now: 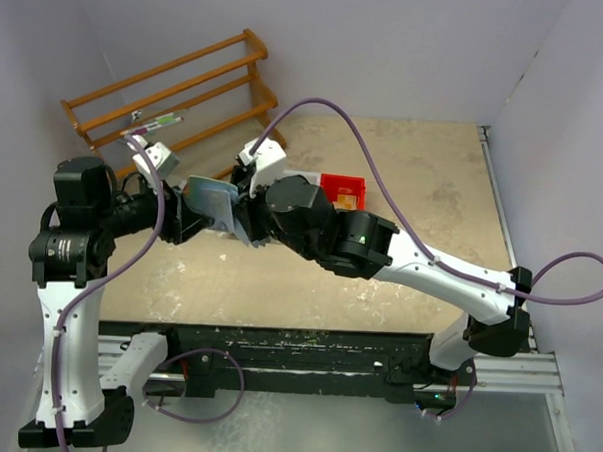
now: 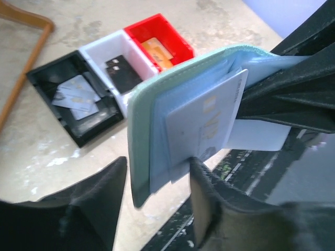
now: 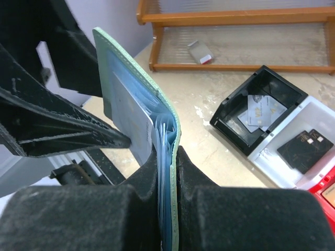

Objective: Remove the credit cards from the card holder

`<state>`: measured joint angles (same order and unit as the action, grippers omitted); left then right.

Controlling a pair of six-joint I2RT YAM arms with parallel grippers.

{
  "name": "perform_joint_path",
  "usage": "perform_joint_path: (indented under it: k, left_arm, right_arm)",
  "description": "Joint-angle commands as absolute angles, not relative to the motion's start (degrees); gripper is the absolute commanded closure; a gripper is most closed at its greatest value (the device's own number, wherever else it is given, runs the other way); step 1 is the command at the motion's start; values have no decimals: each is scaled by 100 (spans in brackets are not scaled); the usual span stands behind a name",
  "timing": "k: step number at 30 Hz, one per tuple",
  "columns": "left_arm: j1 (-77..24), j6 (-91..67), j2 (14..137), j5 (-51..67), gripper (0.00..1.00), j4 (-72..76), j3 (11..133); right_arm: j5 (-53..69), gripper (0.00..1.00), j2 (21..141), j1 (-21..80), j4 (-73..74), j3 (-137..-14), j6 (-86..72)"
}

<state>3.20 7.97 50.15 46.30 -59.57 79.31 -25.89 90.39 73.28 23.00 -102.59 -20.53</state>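
Above the table, left of the bins (image 1: 344, 178), your right gripper (image 3: 166, 157) pinches the card holder (image 3: 170, 130); your left gripper (image 2: 157, 167) straddles its grey card (image 2: 207, 123), jaws spread.

From above, your right arm (image 1: 381, 244) hides the black bin (image 2: 36, 78) and white bin (image 2: 97, 49). The card holder (image 3: 125, 78) loses its lower end inside the right tool (image 3: 166, 157). On the pale card (image 2: 209, 120), the print is too blurred for you to read.
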Motion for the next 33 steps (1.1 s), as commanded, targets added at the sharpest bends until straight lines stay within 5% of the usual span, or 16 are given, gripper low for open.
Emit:
perform_joint_path:
  k: [1, 10, 25, 30, 33]
  left_arm:
    - [309, 505, 5291, 5690, 39, -6167, 8250]
    - [311, 449, 5618, 6823, 39, -6457, 8413]
    - [316, 755, 5517, 6319, 86, -6628, 8500]
    - [316, 775, 5543, 6287, 84, -6692, 8541]
    - [316, 755, 5566, 6268, 67, -6691, 8552]
  right_arm:
    - [-2153, 100, 8754, 7321, 1691, -10254, -1923]
    - [-1971, 100, 8848, 7296, 2030, -10375, -1751]
    - [-1526, 100, 8890, 7092, 2488, -10595, -1511]
    - [-1039, 100, 8679, 6855, 2365, -10383, -1546]
    - [-717, 100, 8578, 6734, 2262, -10253, -1547]
